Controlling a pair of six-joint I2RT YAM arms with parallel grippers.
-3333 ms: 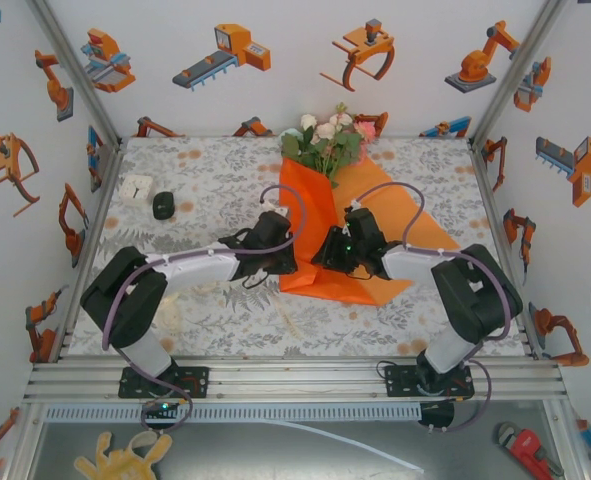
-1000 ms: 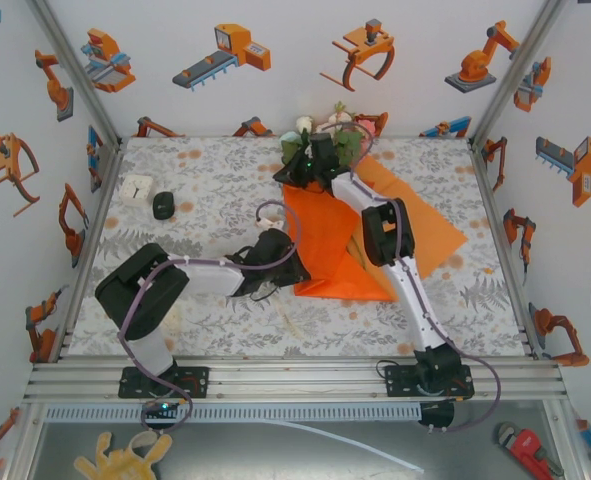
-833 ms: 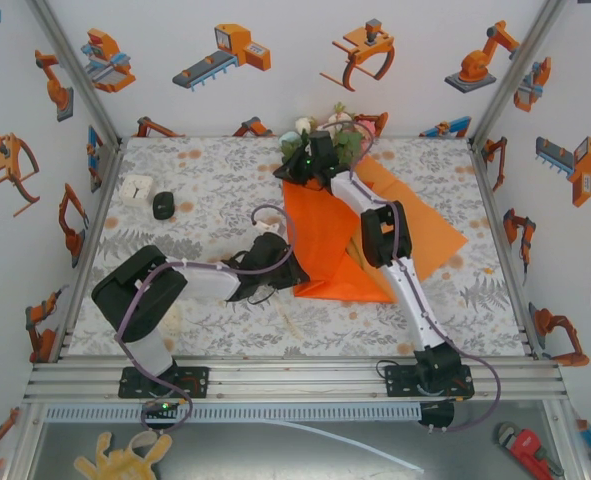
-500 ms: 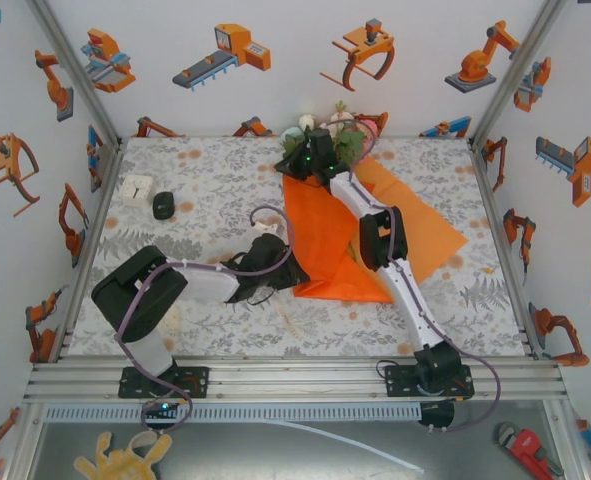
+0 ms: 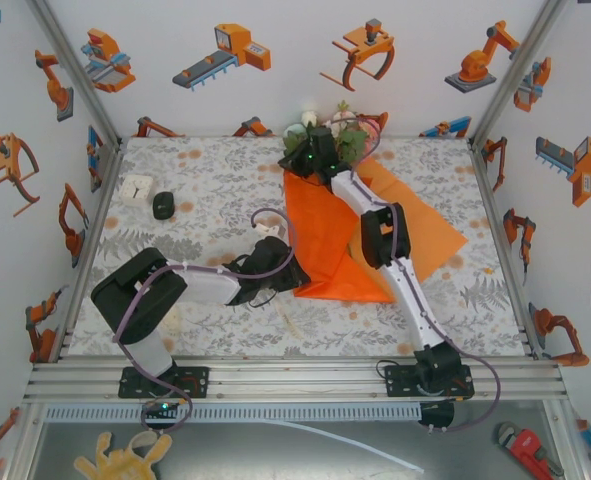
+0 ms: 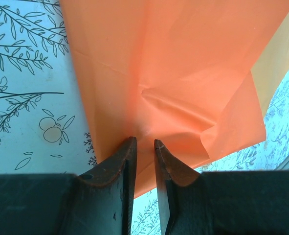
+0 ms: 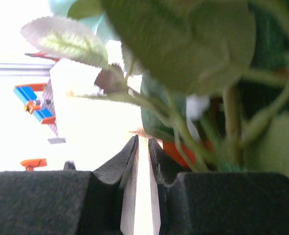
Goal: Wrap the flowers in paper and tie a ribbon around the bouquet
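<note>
Up from mid-frame, my right pincer (image 7: 143, 141) reaches the flowers (image 5: 353, 138), probably readying the wrap. It and my left pincer (image 6: 143, 143), over the paper (image 6: 173, 58), stand nearly shut; I cannot tell what either grips.

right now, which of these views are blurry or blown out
right wrist: the flowers sit close to the lens and smear soft, and the background behind them is blown out white; left wrist: the paper is fairly sharp, the tablecloth tinted blue; top external: evenly lit and crisp
</note>
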